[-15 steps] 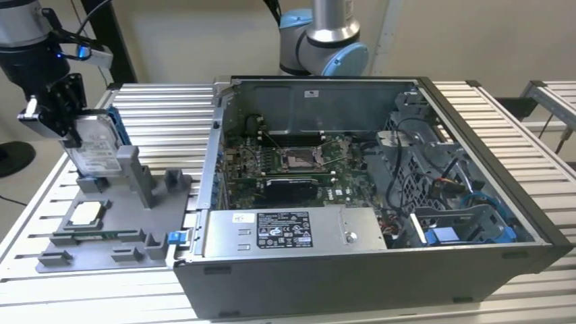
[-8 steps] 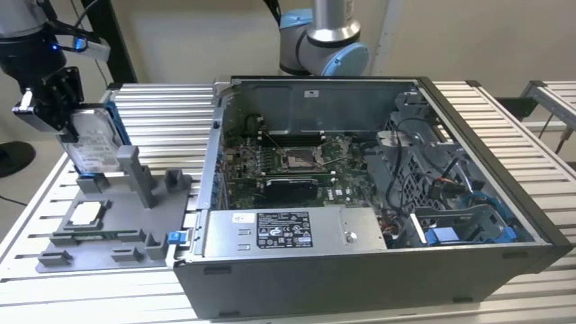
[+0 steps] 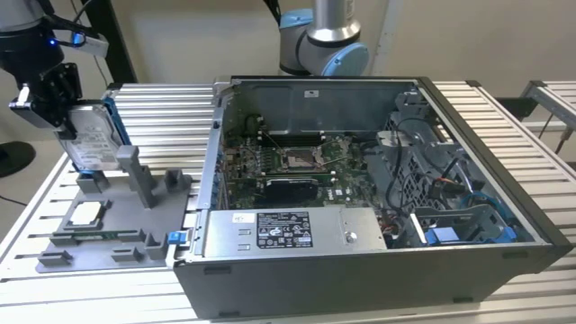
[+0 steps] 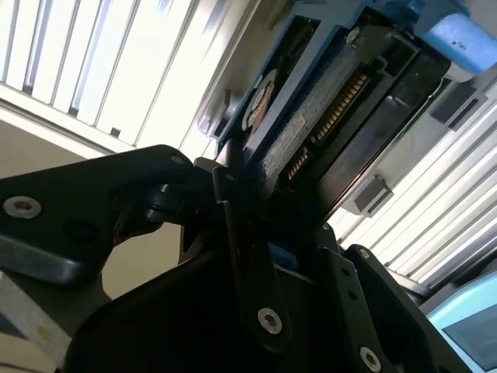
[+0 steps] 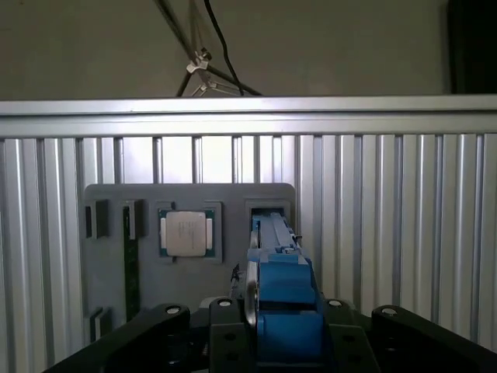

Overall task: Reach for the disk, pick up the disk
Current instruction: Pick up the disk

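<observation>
Clamping my gripper (image 3: 65, 115) on the flat silver-grey, blue-bracketed metal disk (image 3: 94, 145), I hold it on edge, long axis near upright. A grey plastic fixture (image 3: 117, 236) has posts standing at its lower end.

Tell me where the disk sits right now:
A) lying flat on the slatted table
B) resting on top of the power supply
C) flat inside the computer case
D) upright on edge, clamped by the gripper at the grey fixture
D: in the exterior view the disk stands on edge with the gripper shut on its upper part, at the grey fixture and outside the open computer case.
</observation>
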Controlling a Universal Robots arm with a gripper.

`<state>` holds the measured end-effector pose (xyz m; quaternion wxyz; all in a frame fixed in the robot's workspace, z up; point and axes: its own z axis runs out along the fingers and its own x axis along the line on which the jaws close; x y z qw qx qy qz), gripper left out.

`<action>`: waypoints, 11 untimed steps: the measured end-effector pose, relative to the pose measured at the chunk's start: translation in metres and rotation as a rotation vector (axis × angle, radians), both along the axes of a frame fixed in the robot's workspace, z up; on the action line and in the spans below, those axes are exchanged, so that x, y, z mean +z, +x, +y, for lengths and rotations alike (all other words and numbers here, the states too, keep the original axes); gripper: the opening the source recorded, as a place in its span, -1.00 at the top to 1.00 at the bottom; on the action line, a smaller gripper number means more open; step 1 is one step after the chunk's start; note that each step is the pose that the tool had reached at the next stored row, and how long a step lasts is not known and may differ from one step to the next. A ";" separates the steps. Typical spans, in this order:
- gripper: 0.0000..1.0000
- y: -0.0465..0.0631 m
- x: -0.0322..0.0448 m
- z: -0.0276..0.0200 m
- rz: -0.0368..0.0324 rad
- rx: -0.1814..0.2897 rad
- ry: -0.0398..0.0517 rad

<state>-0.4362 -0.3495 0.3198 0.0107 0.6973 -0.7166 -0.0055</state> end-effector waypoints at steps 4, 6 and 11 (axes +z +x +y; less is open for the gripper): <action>1.00 0.000 0.0042 0.0000 0.0000 0.000 0.0000; 1.00 0.000 0.0066 -0.0001 0.0000 0.000 0.0000; 1.00 0.000 0.0119 -0.0001 0.0000 0.000 0.0000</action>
